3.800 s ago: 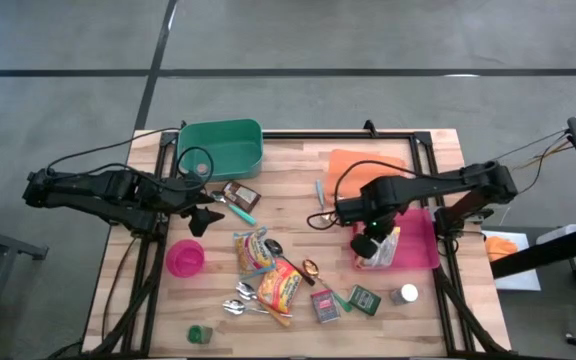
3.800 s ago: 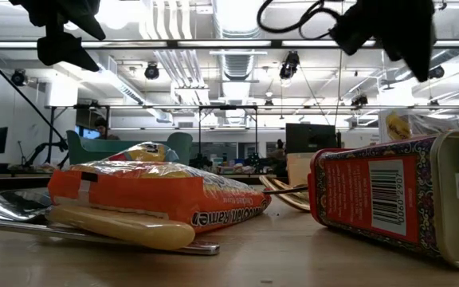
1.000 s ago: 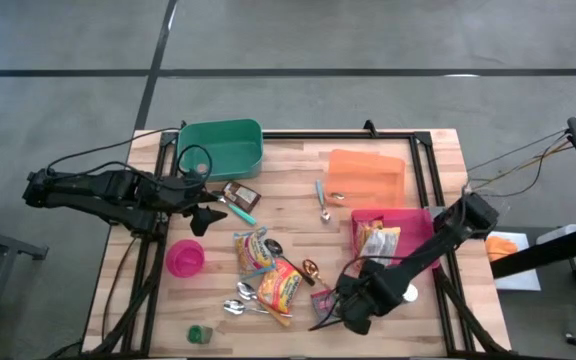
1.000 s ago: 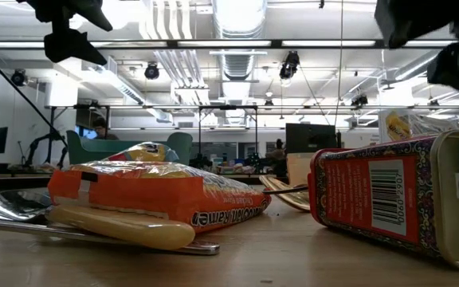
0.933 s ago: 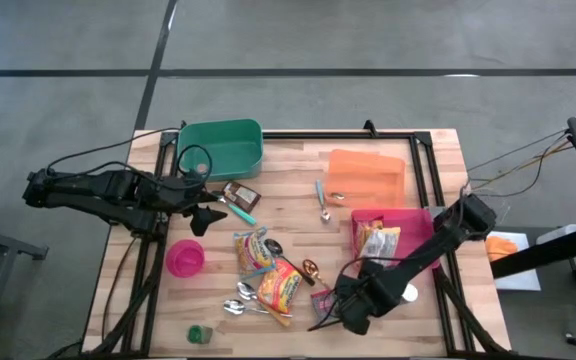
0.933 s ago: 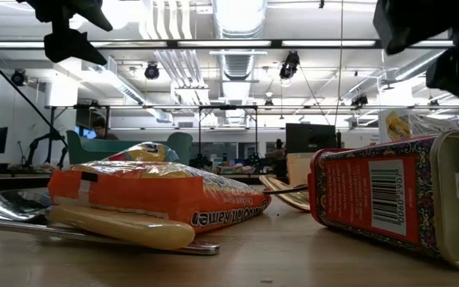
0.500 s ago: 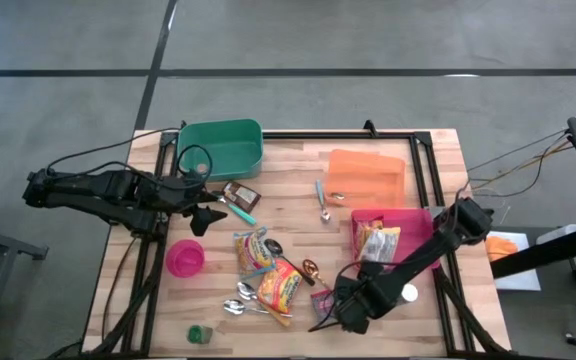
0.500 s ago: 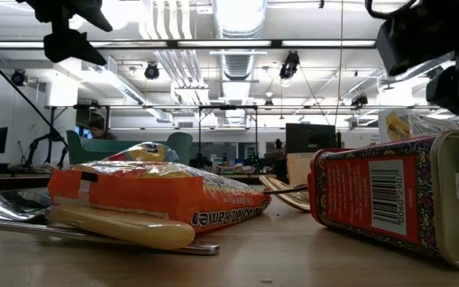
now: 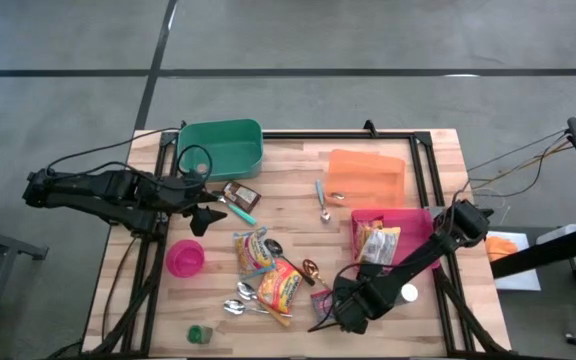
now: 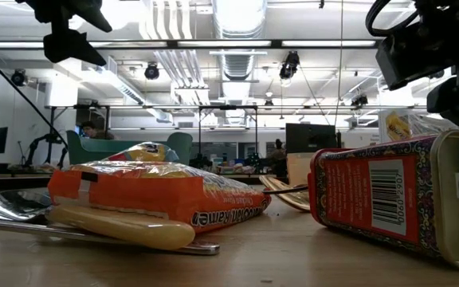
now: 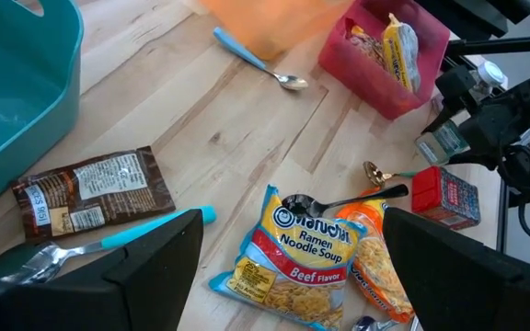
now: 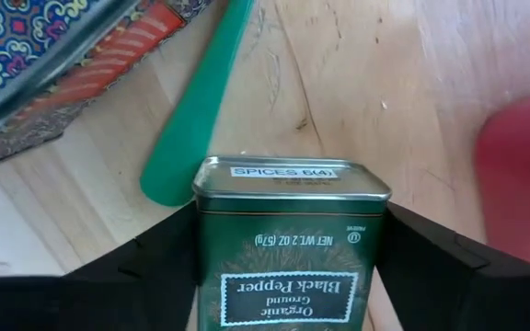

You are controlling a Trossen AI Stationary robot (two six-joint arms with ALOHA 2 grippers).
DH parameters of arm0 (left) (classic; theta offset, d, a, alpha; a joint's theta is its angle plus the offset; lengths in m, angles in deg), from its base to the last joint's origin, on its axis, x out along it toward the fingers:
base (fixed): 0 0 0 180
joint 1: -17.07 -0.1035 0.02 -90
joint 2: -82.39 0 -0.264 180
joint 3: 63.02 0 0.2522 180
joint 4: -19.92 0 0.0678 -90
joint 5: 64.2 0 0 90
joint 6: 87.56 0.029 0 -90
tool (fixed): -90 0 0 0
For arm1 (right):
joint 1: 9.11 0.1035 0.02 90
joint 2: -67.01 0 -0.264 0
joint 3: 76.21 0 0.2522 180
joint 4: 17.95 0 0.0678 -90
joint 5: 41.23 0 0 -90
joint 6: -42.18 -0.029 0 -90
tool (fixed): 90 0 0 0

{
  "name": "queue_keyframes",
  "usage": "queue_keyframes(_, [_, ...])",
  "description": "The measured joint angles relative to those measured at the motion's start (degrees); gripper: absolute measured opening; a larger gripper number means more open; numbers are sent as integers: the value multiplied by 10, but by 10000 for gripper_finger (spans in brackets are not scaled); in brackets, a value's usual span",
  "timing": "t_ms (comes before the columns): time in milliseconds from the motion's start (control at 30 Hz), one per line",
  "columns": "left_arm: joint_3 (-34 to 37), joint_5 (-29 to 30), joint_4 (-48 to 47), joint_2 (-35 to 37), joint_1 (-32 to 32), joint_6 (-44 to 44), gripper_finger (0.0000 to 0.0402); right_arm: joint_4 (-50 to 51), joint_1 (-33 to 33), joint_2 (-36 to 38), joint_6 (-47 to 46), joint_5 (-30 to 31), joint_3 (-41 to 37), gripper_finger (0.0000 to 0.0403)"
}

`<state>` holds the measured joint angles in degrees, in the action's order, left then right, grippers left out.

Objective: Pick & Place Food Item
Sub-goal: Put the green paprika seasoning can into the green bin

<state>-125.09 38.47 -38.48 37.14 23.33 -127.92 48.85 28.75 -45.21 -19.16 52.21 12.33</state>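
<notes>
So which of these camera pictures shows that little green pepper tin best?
The right wrist view: the black pepper tin fills the picture between the right gripper's fingers, its label readable. From above the right arm hides it. The left wrist and low views show no clear sign of it.

Two black jointed arms (image 9: 98, 188) — trailing cables (black).

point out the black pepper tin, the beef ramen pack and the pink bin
black pepper tin (image 12: 288, 248), right wrist view, green front.
beef ramen pack (image 11: 288, 253), left wrist view, label.
pink bin (image 9: 420, 240), high view, floor.
</notes>
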Motion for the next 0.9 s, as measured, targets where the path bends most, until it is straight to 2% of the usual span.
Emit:
queue_keyframes(67, [0,0,0,0,0,0,337,0,0,0,0,-1,0,249])
queue_keyframes(533, [0,0,0,0,0,-2,337,-7,0,11,-27,6,8,249])
queue_keyframes(900, [0,6,14,0,0,-2,337,10,0,81,-110,151,25,249])
